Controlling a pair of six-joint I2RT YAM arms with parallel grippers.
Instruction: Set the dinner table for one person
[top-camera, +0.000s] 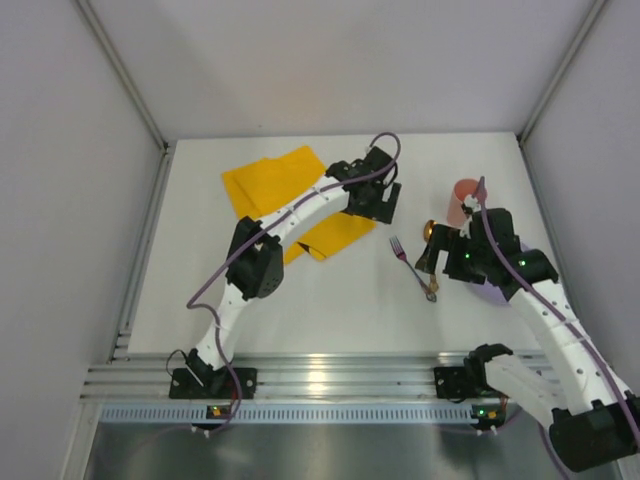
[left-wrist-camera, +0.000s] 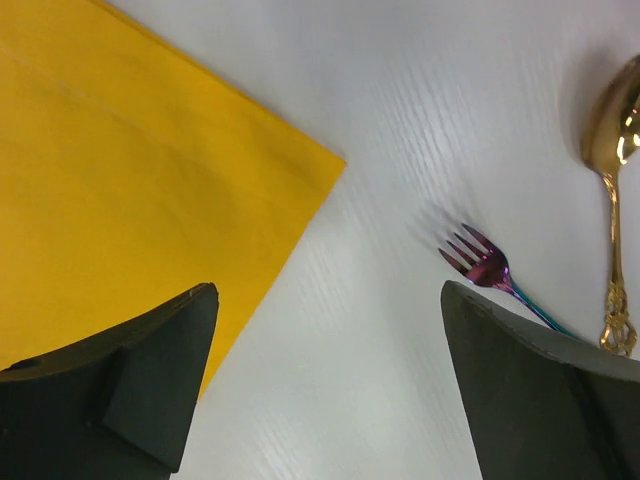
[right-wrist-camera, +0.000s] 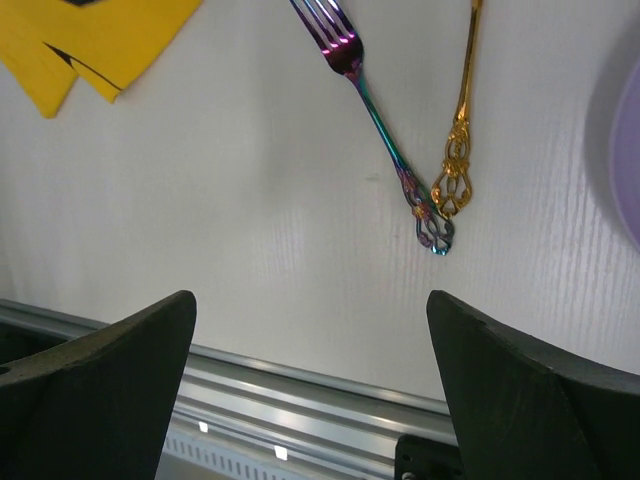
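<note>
The white dinner table carries a yellow cloth, partly folded over at its near corner. My left gripper hovers at the cloth's right edge. In the left wrist view this gripper is open, with only bare table between its fingers and the cloth to its left. An iridescent purple fork and a gold spoon lie side by side right of the cloth. My right gripper is above their handles and, in its own wrist view, open and empty. There the fork and spoon meet at their handle ends.
A pink cup stands behind the right arm. A lilac plate shows under that arm, and its rim appears at the right of the right wrist view. A ribbed aluminium rail runs along the near edge. Grey walls enclose the sides and back.
</note>
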